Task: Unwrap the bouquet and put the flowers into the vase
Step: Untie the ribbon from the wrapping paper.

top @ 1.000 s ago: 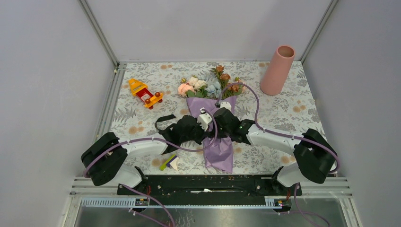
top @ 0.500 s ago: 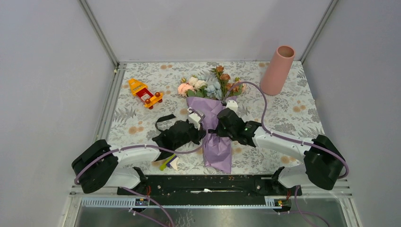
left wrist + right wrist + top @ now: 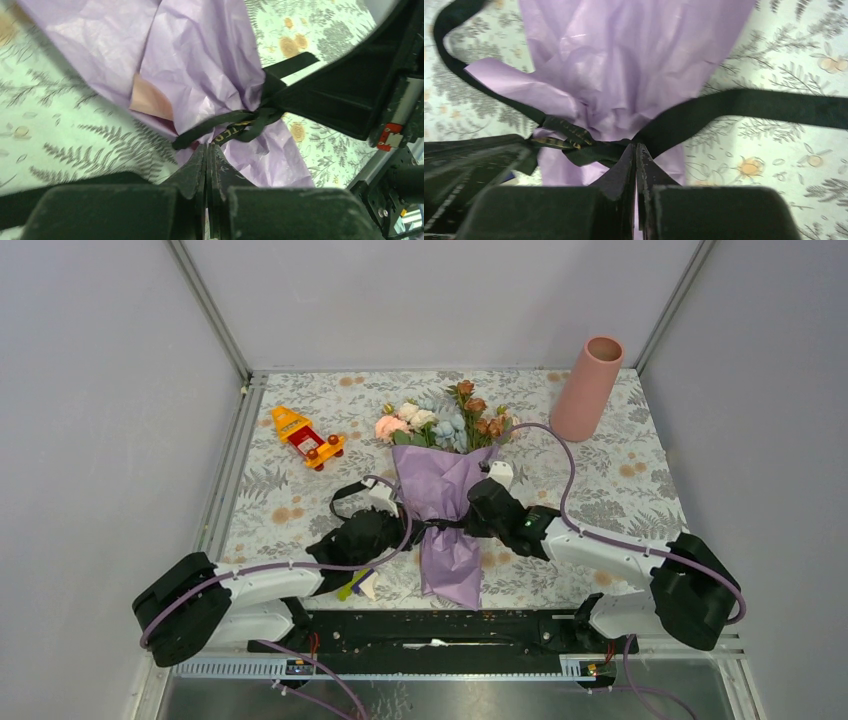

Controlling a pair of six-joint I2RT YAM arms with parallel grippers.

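Tablecloth (image 3: 600, 470) holds bouquet (image 3: 440, 490), ribbon (image 3: 240, 122) seemingly pinched by grippers (image 3: 207, 147) (image 3: 635, 146).

Grey walls (image 3: 450, 300), floral tablecloth (image 3: 625, 490)

Both arms stretch low and forward from their bases and angle inward toward each other, so the left end effector (image 3: 408, 524) and the right end effector (image 3: 458, 523) point nearly tip to tip (each has its fingers (image 3: 207, 152) pressed flat together in its wrist view).
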